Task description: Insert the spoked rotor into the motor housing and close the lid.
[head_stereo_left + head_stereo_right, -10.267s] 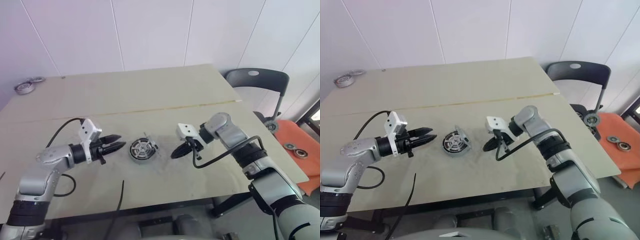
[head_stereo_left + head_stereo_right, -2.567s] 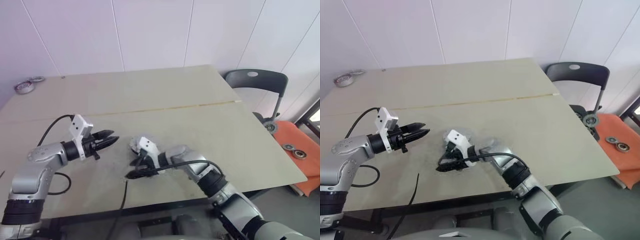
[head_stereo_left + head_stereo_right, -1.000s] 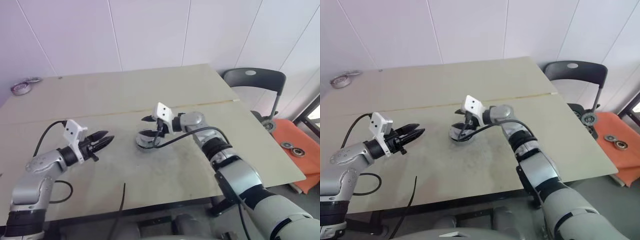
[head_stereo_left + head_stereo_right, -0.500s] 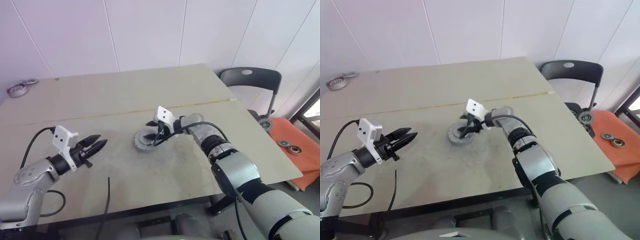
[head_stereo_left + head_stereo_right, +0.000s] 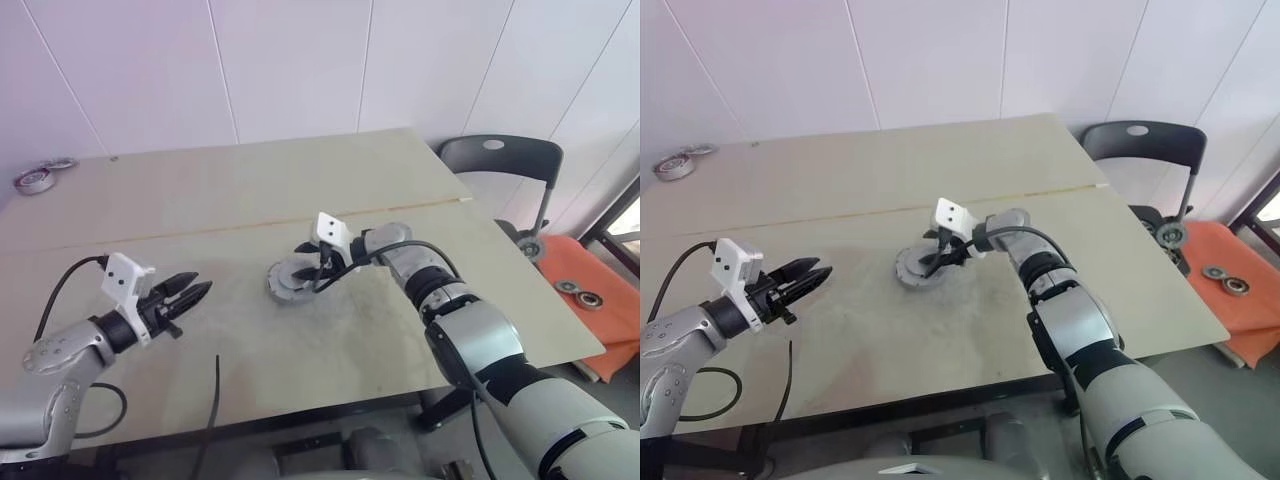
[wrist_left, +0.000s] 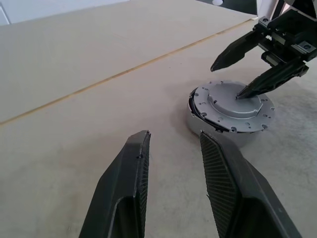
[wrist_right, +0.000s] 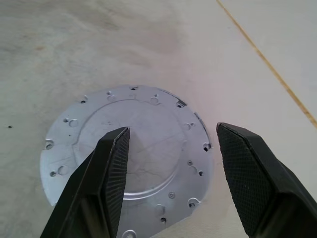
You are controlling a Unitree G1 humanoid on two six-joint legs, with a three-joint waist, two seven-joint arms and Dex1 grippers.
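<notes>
Head views: motor housing [image 5: 291,282], silver lid [image 6: 232,106] on top, mid-table [image 5: 250,200].
Right gripper [image 5: 306,261] spread over housing; left gripper [image 5: 193,292] parted, well apart.
Right wrist view: fingers [image 7: 111,163] straddle lid's rim.

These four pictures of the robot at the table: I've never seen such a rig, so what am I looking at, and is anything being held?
A two-armed humanoid robot stands at a beige table. Two pictures come from cameras on its head, looking down; the other two come from a camera on each wrist. On the table lies the motor housing, a round puck with a silver lid on top. The right tool hovers open over that lid. The left tool is open off to the side. Neither holds anything.
</notes>
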